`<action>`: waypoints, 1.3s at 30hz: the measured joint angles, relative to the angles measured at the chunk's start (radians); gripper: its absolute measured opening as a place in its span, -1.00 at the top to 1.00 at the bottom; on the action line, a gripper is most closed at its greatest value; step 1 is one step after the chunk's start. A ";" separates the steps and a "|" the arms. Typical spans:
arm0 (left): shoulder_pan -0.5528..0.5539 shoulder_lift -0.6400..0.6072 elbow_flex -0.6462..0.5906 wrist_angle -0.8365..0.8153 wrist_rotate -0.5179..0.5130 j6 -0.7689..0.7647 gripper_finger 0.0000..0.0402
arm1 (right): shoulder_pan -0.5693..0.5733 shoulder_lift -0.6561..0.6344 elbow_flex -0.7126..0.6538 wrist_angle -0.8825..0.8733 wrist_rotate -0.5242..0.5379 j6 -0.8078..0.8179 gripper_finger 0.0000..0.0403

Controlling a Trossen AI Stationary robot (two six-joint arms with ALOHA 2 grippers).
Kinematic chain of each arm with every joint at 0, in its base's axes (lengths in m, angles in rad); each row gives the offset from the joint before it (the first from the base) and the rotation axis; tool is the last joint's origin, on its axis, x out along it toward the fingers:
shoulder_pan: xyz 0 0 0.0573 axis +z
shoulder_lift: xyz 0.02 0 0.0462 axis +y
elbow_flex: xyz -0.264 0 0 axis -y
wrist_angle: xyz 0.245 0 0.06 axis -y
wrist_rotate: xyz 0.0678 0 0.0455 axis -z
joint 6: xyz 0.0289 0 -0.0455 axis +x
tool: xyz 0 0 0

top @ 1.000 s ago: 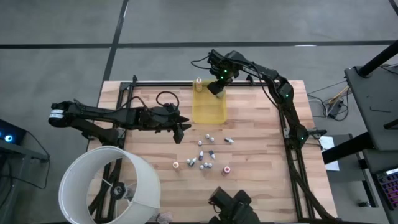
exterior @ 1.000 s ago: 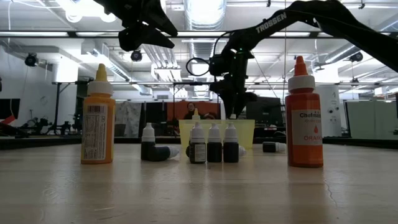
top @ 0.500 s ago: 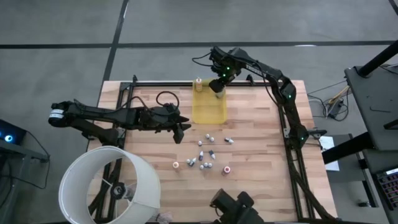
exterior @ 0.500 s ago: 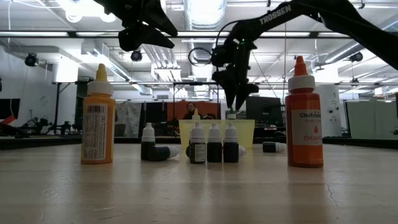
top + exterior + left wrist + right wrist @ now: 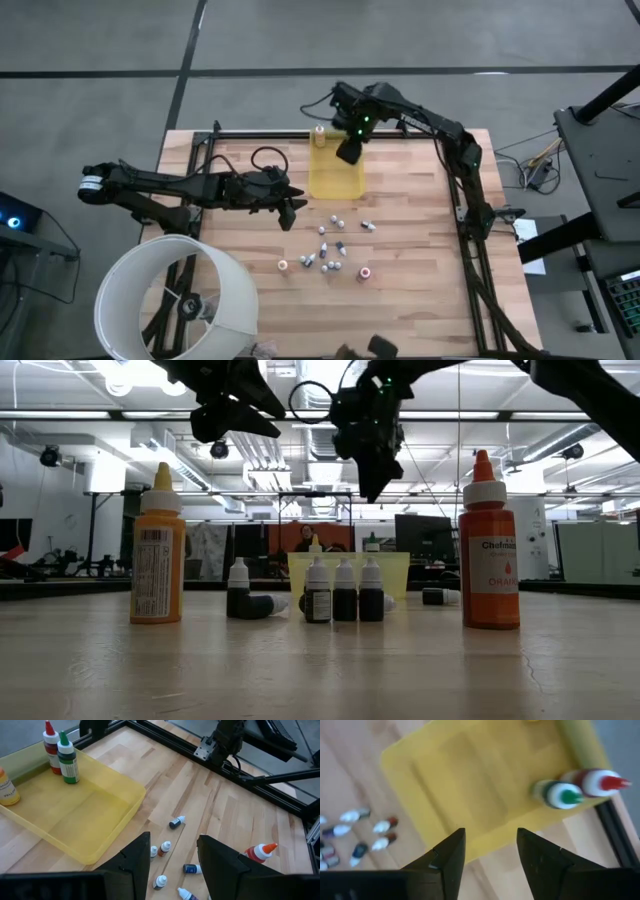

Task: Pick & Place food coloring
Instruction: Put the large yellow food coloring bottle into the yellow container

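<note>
— Checking progress: how much of the food coloring is in?

— Not much. Starting from my near edge, a tall yellow bottle [image 5: 158, 545] and a tall orange bottle [image 5: 490, 550] stand upright closest to the low camera, tips up. Behind them the small bottles [image 5: 330, 248], the bulk of the set, sit loose mid-bench [image 5: 230, 260].

— Which way do they lie?

— Mixed. Three dark ones [image 5: 345, 592] stand in a row, caps up, long axis vertical. A few lie flat with the long axis along the bench, like the toppled bottle [image 5: 262, 605] left of that row.

— Grippers?

— The left gripper [image 5: 290, 214] hangs just left of the cluster, fingers spread, nothing between them. Farther back, the right gripper [image 5: 347, 152] hovers over the far end of the yellow tray [image 5: 335, 185], also spread and empty.

— And inside the tray?

— Three bottles stand upright along its far wall: the green-capped bottle [image 5: 67, 759], the red-capped bottle [image 5: 51, 745] touching it, and a yellow-labelled bottle [image 5: 4, 787] at the corner. I'd call the job early: three placed, everything on the bench left to move.
</note>
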State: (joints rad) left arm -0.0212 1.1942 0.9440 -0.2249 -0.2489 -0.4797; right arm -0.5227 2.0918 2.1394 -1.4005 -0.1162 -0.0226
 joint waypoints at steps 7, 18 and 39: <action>0.000 0.000 0.000 0.000 0.000 0.000 0.33 | 0.093 -0.026 -0.021 -0.010 0.000 -0.041 0.56; 0.000 0.000 0.000 0.000 0.000 -0.005 0.33 | 0.210 -0.242 -0.193 0.000 0.004 -0.008 0.94; 0.000 0.001 0.053 -0.124 0.370 0.115 0.32 | 0.309 -0.963 -0.728 0.231 0.015 0.387 0.96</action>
State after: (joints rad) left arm -0.0216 1.1950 0.9972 -0.3493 0.1213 -0.3648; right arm -0.2134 1.1287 1.4116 -1.1691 -0.1009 0.3641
